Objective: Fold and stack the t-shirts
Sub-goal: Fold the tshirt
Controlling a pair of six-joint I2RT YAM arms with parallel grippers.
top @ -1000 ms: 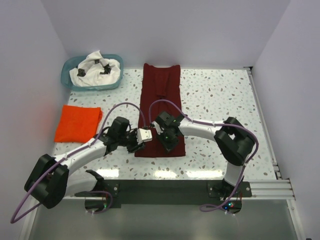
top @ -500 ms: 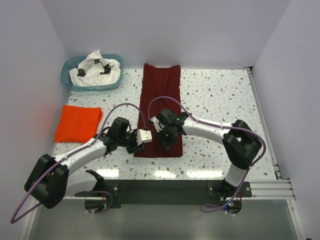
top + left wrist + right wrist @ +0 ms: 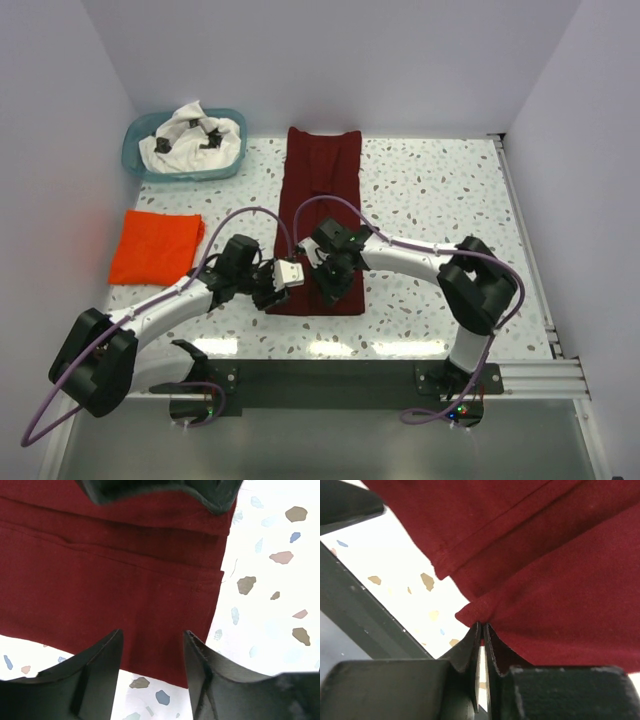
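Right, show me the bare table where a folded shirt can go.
Widest: the table right of the maroon t-shirt, out to the side rail. Smaller: between the teal basket, orange t-shirt and maroon one. Crowded: the maroon hem, where left gripper and right gripper work.

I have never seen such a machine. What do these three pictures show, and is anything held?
These are two robot arms bolted at the near edge of a table, each ending in a two-finger gripper. The wide picture looks down from above; the two close-ups come from cameras on the wrists. On the table lie a long maroon t-shirt and a folded orange-red t-shirt; a white t-shirt sits crumpled in a teal basket. The right gripper is shut, pinching the maroon t-shirt's edge. The left gripper is open over that shirt's near end, holding nothing.
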